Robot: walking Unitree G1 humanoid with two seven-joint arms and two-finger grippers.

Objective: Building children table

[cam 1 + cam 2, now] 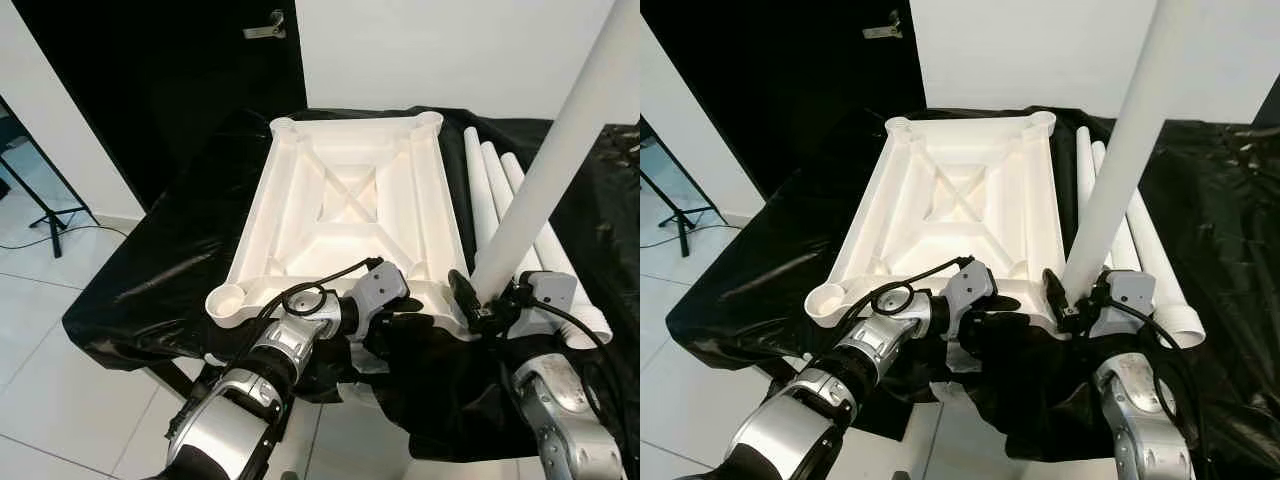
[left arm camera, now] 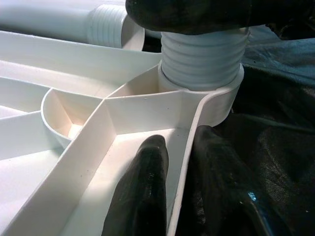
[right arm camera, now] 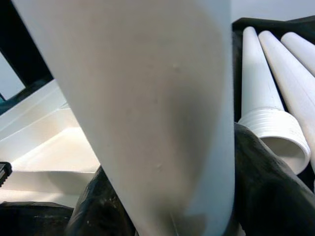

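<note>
one leg (image 1: 560,130) of four stands in the near right corner socket of the upturned white tabletop (image 1: 345,195), pinched low down by the right gripper (image 1: 487,300); three spare legs (image 1: 495,190) lie just beside the tabletop's right edge, their sockets not yet filled. left wrist view: the left gripper (image 2: 170,191) clamps the tabletop's near rim, one finger either side, and the leg's thread (image 2: 203,59) looks only partly screwed in. right wrist view: black fingers (image 3: 273,182) squeeze the leg.

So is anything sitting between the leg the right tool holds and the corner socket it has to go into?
Nothing visible. The leg in the right tool already has its threaded end in the near right corner socket of the upturned tabletop. The left tool pinches the rim beside it.
</note>
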